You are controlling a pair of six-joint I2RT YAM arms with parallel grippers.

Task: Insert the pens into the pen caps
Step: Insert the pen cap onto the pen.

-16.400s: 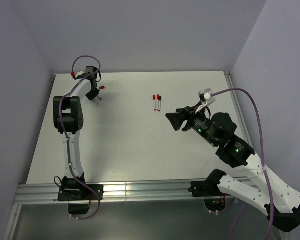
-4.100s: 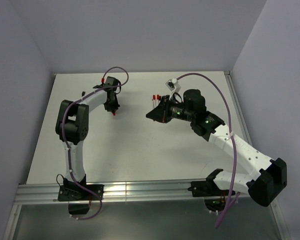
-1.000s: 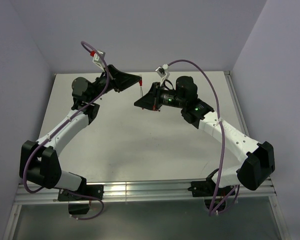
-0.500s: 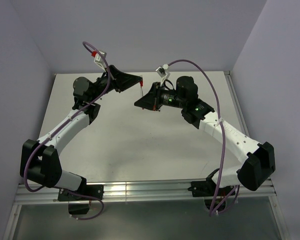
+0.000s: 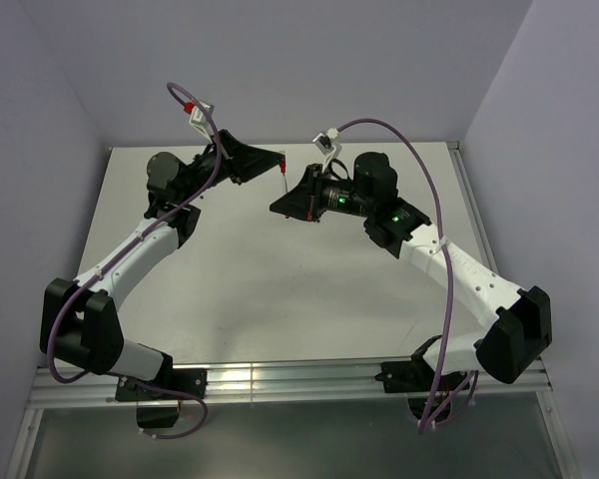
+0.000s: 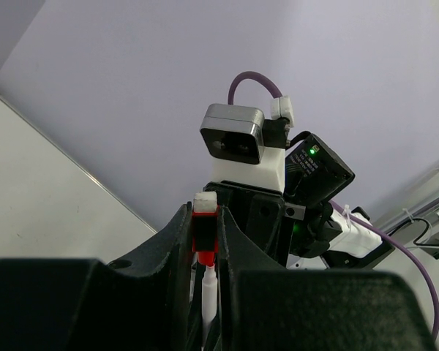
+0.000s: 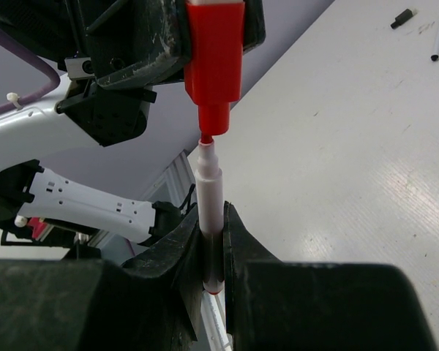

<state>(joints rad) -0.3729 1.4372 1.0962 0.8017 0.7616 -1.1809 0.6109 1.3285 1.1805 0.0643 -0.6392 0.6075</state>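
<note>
Both grippers meet in the air above the far middle of the table (image 5: 280,299). My left gripper (image 5: 277,163) (image 6: 205,219) is shut on a red pen cap (image 6: 205,235) (image 7: 214,55) (image 5: 281,169), whose narrow end points down. My right gripper (image 5: 283,205) (image 7: 212,219) is shut on a white-barrelled pen (image 7: 209,196) (image 6: 208,289), which stands upright directly under the cap. The pen's red nib just reaches the cap's lower end; the barrel is still outside the cap. The two are in line.
In the right wrist view a black cap (image 7: 402,17) and another thin pen (image 7: 438,36) lie apart on the table at the far side. Grey walls close the table at the back and both sides. Purple cables loop above both wrists.
The left gripper has risen from the table and now holds the cap; the right gripper has moved left and shut on the pen, with pen and cap in line.
</note>
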